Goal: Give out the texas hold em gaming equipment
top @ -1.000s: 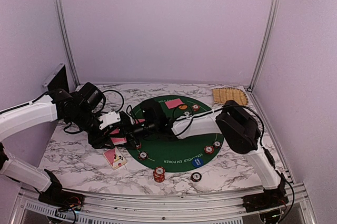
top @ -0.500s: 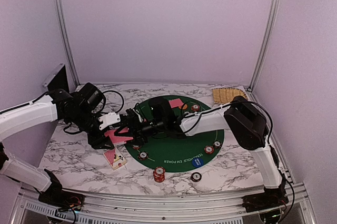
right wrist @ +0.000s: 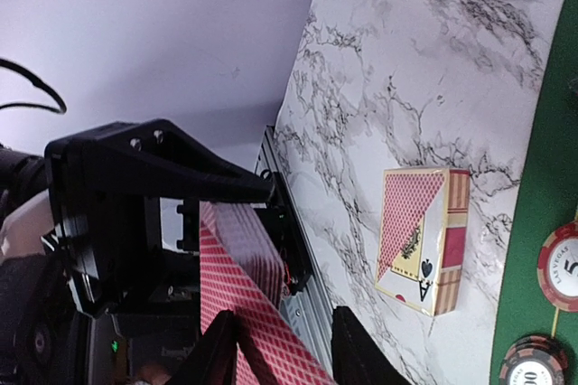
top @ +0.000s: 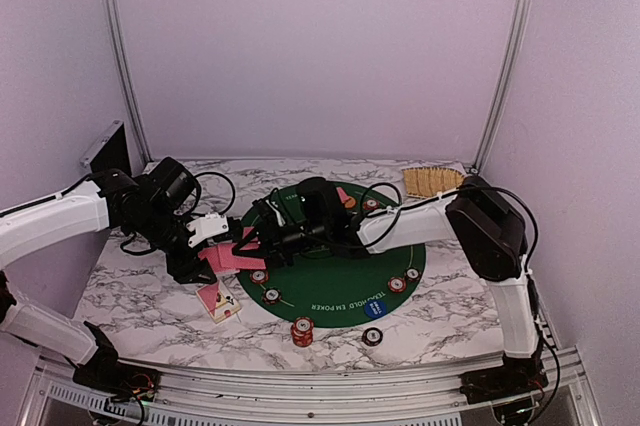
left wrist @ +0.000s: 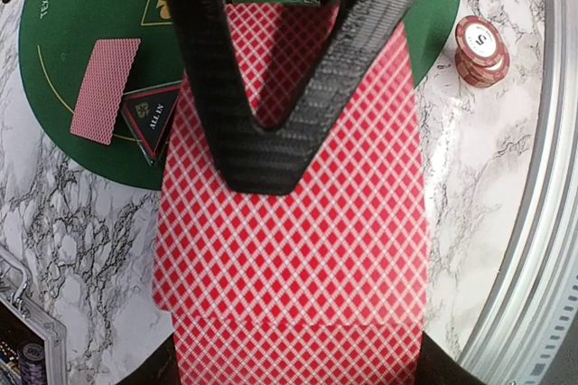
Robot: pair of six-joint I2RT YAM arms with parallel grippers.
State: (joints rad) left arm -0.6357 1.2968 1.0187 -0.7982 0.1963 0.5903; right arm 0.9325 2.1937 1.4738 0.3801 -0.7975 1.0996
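Observation:
My left gripper [top: 213, 252] is shut on a deck of red-backed playing cards [left wrist: 289, 249], held over the marble left of the green mat [top: 345, 291]. The top card sits slid a little forward on the deck. My right gripper [right wrist: 284, 344] has reached across to the deck. Its fingers stand on either side of that top card [right wrist: 262, 331], narrowed but with a gap showing. One right finger [left wrist: 262, 150] lies over the card's back. Two cards and the black triangular marker [left wrist: 149, 114] lie on the mat. Poker chips [top: 302, 330] and a blue disc [top: 374, 308] lie around its near edge.
A card box [top: 217, 302] lies on the marble below the deck. The tan woven tray [top: 432, 182] sits at the back right, the black-and-silver case [top: 105, 151] at the far left. The metal frame rail [left wrist: 533, 222] runs along the near edge.
The right arm has drawn back a little to the right, and its jaws have narrowed around the top card. The left arm has held still with the deck.

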